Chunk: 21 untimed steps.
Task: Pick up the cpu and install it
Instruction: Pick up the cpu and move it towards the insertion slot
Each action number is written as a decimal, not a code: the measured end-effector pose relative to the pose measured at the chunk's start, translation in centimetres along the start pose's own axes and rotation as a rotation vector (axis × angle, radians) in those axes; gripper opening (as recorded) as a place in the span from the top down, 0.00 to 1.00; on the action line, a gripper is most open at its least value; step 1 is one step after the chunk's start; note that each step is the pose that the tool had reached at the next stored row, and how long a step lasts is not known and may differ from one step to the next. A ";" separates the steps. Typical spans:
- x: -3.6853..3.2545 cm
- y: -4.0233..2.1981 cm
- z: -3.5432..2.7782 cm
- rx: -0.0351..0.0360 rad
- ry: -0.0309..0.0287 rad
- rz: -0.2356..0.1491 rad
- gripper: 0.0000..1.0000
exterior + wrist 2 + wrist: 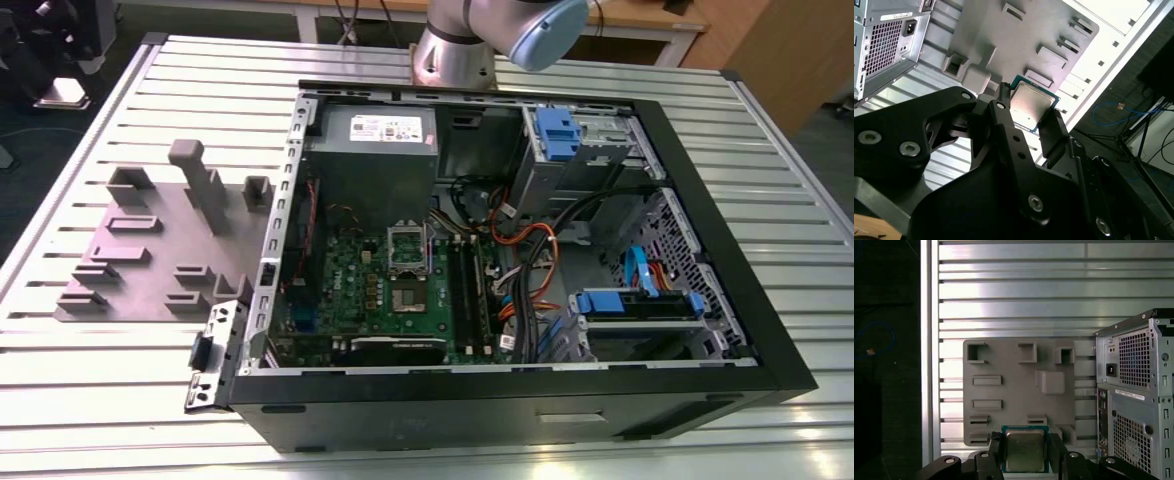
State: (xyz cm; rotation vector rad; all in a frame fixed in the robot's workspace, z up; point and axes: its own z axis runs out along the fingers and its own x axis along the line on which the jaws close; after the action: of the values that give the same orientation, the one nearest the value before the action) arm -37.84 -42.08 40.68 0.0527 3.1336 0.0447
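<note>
Between the two black fingers [998, 452] of the gripper [1025, 452], the cpu [1025, 457] is held by its two sides. The gripper is closed on the cpu, with one finger pressed to each side. The shiny silver top and thin blue-green rim of the cpu are seen in both wrist views. In the second wrist view the cpu [1032, 106] is seen up in the air, well apart from the grey block [1019, 40] behind it.

Past the cpu, in the first wrist view, the block [1014, 390] is seen lying flat on the table [1019, 290]. Small raised shapes and slots are spread all over the block. The table is made of long silver strips. Just beside the block, the back of the case [1134, 390] is seen, with many small holes.

At the exterior view's left, the block [160, 250] is seen on the table [120, 400], just beside the open case [787, 370]. Inside the case, a green board [347, 290] is seen near the middle. Wires [534, 240] and blue parts [554, 125] are seen toward the exterior view's right. At the top middle of that view, a part of the arm [467, 45] is seen behind the case.
</note>
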 end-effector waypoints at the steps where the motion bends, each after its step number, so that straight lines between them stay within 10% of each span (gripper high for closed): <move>1: -0.02 0.00 0.00 0.0000 0.0000 0.000 0.53; 21: -0.66 0.02 0.01 -0.0001 0.0000 0.000 0.53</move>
State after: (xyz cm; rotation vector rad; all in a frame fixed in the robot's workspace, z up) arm -37.18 -42.08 40.68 0.0527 3.1336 0.0448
